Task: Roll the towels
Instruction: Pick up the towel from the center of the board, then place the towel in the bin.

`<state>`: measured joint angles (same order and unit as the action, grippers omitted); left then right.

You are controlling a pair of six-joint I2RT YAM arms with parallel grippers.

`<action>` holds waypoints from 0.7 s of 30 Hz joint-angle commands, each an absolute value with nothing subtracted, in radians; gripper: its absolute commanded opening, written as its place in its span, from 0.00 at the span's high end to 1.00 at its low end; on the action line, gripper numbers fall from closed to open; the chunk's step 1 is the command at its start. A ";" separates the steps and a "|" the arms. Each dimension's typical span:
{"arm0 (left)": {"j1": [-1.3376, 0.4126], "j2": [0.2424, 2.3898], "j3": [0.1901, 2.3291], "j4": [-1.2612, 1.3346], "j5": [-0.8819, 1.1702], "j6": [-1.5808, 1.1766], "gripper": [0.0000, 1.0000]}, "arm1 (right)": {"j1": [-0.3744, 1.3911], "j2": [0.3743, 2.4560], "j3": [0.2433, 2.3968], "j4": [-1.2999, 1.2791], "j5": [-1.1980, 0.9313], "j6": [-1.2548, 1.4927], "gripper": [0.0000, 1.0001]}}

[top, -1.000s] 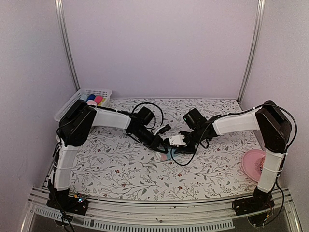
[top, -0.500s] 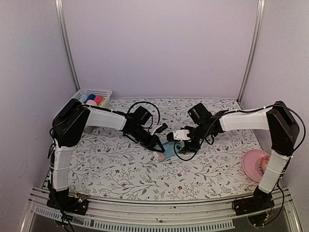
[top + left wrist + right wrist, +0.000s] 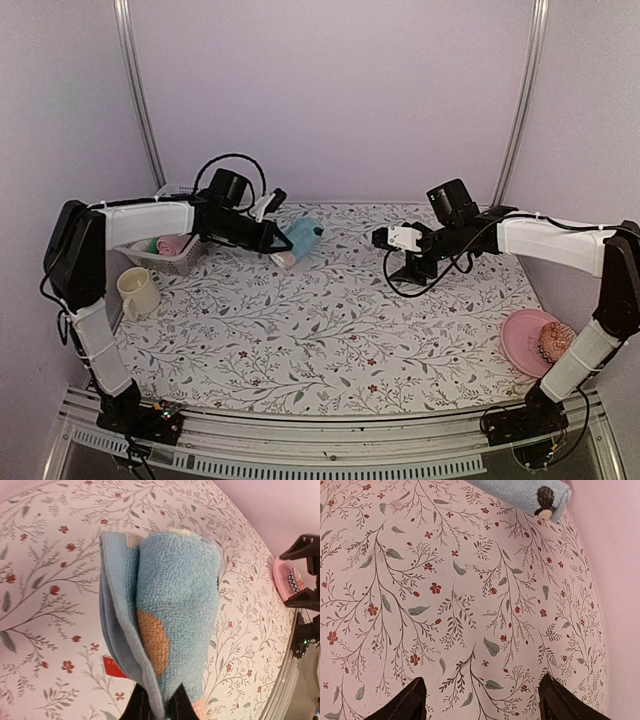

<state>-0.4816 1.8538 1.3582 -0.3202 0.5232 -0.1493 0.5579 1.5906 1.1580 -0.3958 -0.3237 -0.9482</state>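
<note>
My left gripper [image 3: 275,240] is shut on a rolled light blue towel [image 3: 300,238], holding it well above the table at the back left, beside the basket. In the left wrist view the roll [image 3: 175,595] shows its orange mark, and its near end is pinched between my black fingers [image 3: 139,706]. A bit of pale pink towel [image 3: 200,709] peeks out at that end; the rest of it is hidden. My right gripper [image 3: 388,245] hovers over the table right of centre, open with nothing between its fingertips [image 3: 412,700]. The blue roll [image 3: 525,490] lies far beyond it.
A white basket [image 3: 165,262] with rolled cloths stands at the back left, with a cream mug [image 3: 137,292] just in front. A pink plate [image 3: 530,340] sits near the right front edge. A small red tag [image 3: 114,667] sticks out from the roll.
The left gripper closed on the blue roll at the table's middle and carried it back left toward the basket. The right gripper opened and drew back to the right.
</note>
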 commanded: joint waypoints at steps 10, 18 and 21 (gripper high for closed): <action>-0.106 1.672 1.513 -0.488 0.345 0.000 1.00 | 0.553 1.582 1.138 -0.388 -0.328 -0.913 0.23; 0.170 1.784 1.693 -0.689 0.470 0.078 1.00 | 0.552 1.579 1.139 -0.403 -0.364 -0.895 0.22; 0.255 1.857 1.748 -0.782 0.554 0.136 1.00 | 0.553 1.579 1.141 -0.413 -0.396 -0.892 0.22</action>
